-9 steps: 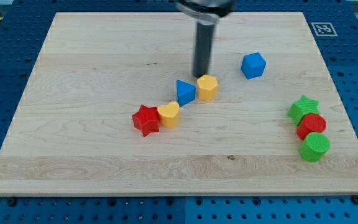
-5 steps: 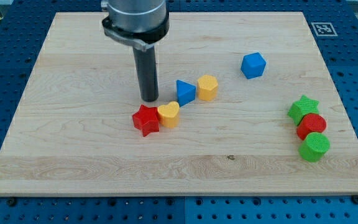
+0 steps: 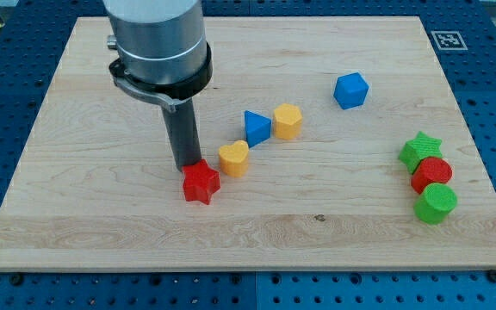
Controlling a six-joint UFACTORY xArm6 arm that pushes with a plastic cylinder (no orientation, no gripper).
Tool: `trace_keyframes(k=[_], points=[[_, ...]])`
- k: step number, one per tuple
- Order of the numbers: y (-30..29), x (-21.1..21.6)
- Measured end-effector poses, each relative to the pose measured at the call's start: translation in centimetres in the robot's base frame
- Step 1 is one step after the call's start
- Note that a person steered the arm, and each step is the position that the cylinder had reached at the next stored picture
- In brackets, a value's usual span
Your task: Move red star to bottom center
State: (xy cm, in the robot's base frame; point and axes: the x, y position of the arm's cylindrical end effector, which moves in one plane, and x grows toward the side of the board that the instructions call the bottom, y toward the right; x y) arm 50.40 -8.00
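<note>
Camera view shows my tip (image 3: 186, 165) touching the red star (image 3: 201, 182) on its upper-left side, left of centre on the wooden surface (image 3: 102, 250). No pincer exists here, only the rod, so nothing grips. The yellow block (image 3: 233, 158) sits just beside the star. Bottom centre lies ahead; most pushing remains.

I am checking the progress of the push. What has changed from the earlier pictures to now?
My tip moved from beside the yellow hexagon toward the view's left and bottom; it now sits at the red star's top edge. The star slid slightly toward the bottom, away from the yellow heart. The blue triangle, blue cube and the right-hand group stayed.
</note>
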Motion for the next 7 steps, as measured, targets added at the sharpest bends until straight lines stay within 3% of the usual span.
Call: trace_keyframes(k=[4,7], points=[[0.0,5.8],[2.0,6.4]])
